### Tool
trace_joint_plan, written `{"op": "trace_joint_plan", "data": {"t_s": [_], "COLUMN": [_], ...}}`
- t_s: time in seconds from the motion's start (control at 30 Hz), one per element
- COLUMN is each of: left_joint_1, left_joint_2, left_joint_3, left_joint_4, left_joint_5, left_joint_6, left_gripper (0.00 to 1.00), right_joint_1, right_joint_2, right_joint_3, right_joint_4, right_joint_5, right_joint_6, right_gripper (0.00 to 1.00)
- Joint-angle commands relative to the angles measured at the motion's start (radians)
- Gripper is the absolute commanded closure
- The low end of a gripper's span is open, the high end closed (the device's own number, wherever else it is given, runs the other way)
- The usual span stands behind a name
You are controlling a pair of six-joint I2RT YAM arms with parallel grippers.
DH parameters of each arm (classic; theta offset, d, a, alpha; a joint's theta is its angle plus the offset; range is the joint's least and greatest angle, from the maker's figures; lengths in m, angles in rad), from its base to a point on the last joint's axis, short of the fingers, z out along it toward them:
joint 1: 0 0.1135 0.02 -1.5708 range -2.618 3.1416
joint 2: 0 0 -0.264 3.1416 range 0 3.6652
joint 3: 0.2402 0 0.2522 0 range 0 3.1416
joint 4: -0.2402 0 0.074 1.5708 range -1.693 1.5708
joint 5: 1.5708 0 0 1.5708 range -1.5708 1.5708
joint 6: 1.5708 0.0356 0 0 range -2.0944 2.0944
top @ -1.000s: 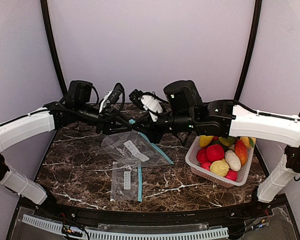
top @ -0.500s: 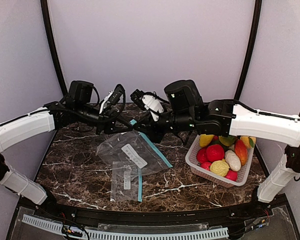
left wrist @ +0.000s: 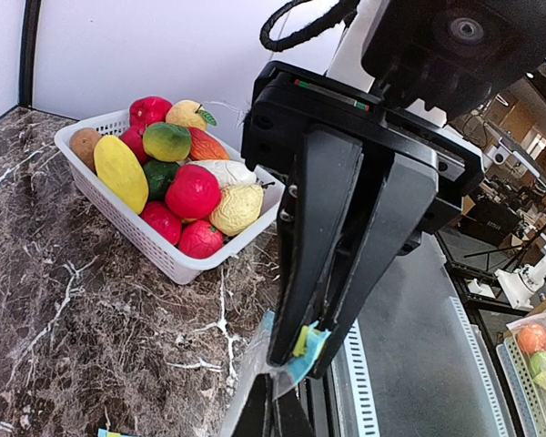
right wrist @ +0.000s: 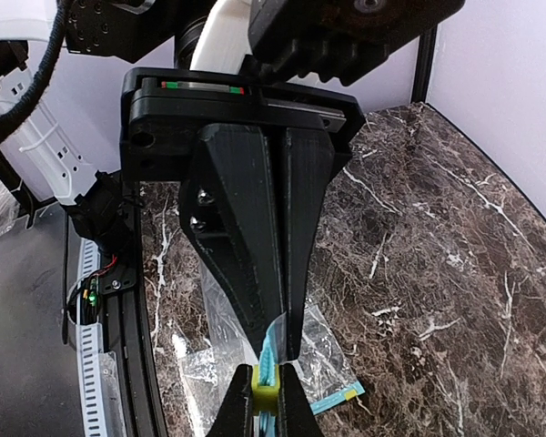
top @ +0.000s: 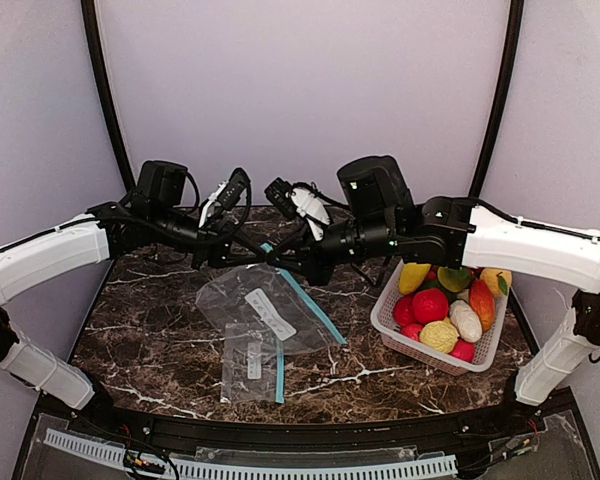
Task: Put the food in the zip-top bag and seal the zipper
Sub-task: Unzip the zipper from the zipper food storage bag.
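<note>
Red, yellow, green and orange plastic toy fruits and vegetables (top: 442, 310) fill a white slotted basket (top: 398, 338) at the right edge of the marble table (top: 160, 320), outside the clear zip-top bag (top: 265, 305) hanging near the back middle. The wrist views show the left gripper (right wrist: 273, 344) and right gripper (left wrist: 296, 357) pinched shut on its teal zipper strip (right wrist: 337, 399), tips meeting at a yellow slider (left wrist: 301, 341).

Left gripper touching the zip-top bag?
Touching. The right wrist view shows the left gripper shut, pinching the zip-top bag at its teal zipper edge.
</note>
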Motion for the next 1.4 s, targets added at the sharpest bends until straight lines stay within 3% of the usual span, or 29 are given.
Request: {"op": "trace_joint_plan", "data": {"t_s": [0.0, 1.37], "left_joint_1": [0.0, 0.0], "left_joint_2": [-0.03, -0.098], "left_joint_3": [0.018, -0.008], "left_joint_4": [-0.005, 0.051], "left_joint_5": [-0.017, -0.067], "left_joint_6": [0.015, -0.007], "left_gripper": [0.99, 0.99], "right_joint_1": [-0.01, -0.031], "right_joint_2": [-0.016, -0.026], "right_joint_3": [-0.014, -0.053], "right_joint_4": [0.016, -0.019], "right_joint_5": [-0.05, -0.016], "right_joint_6": [0.015, 0.047], "right_gripper": [1.0, 1.0]}}
